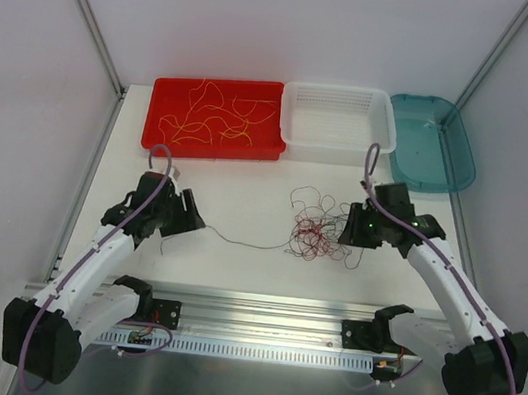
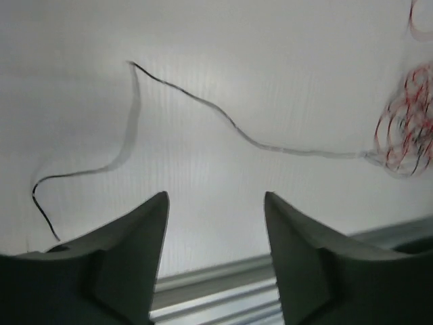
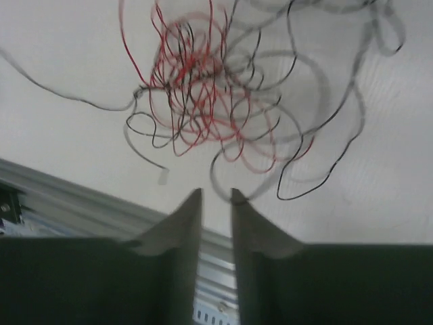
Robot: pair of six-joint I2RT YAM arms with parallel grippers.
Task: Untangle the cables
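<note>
A clump of thin red and black cables (image 1: 316,232) lies mid-table, seen close up in the right wrist view (image 3: 203,88). One long black strand (image 1: 241,243) runs left from it across the table (image 2: 203,101) and passes under my left gripper (image 1: 197,221), ending on its near side. That gripper (image 2: 216,194) is open and holds nothing. My right gripper (image 1: 345,233) sits at the clump's right edge. Its jaws (image 3: 216,191) stand a narrow gap apart, and a black loop (image 3: 223,193) lies against the tip of one finger. Several yellow-orange cables (image 1: 211,114) lie in the red tray.
At the back stand a red tray (image 1: 158,137), an empty white basket (image 1: 335,144) and a teal bin (image 1: 432,143). A metal rail (image 1: 262,322) runs along the near edge between the arm bases.
</note>
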